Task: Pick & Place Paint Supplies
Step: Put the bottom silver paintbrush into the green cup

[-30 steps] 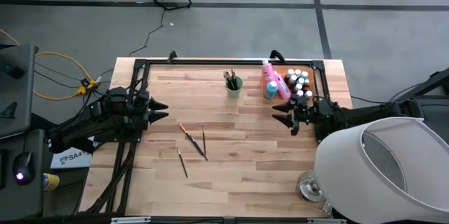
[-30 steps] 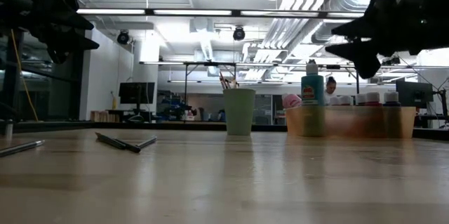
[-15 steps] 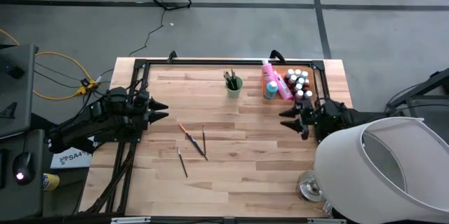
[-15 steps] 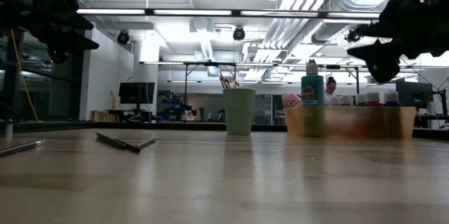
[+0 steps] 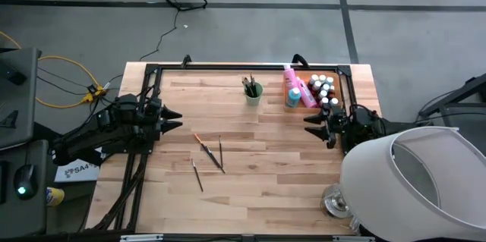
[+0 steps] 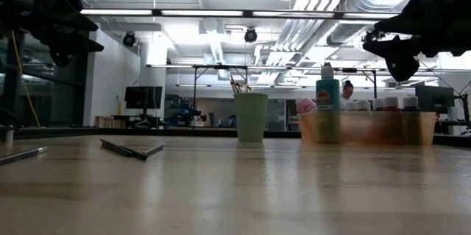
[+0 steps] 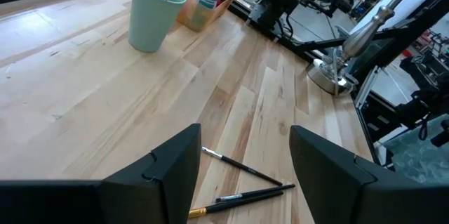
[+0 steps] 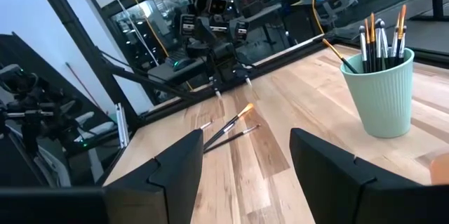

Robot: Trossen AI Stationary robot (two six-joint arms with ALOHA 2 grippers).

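Ref. landmark: green cup (image 5: 253, 91), standing near the worktop's (image 5: 258, 189) far edge and already holding several brushes (image 8: 379, 38). Loose brushes (image 5: 209, 153) lie flat on the worktop's bare middle, nearer the front than the cup and toward the left-arm side of it. Orange tray (image 6: 366, 127) w/ small paint bottles (image 5: 322, 86), pink bottles (image 5: 292, 87) and a teal bottle (image 6: 327, 91) sits beside the cup on the right-arm side. Left claw (image 5: 171, 119) hovers off the worktop, well apart from the cup on the side away from the tray, jaws released, nothing held. Right claw (image 5: 313, 123) hovers just in front of the tray, jaws released, empty. Risk 1: brushes are thin and flat; a pinch may skid them, or the fingertips may hit the wood. Two of them cross, so lifting one may drag the other. Risk 2: cup looks light and already crowded; a tilted insert could tip it. Risk 3: right claw swinging near the tray could topple the tall bottles. Clearance: wide open room from the cup to the front edge; tight only betw. cup and tray, and along the black frame at the far edge.
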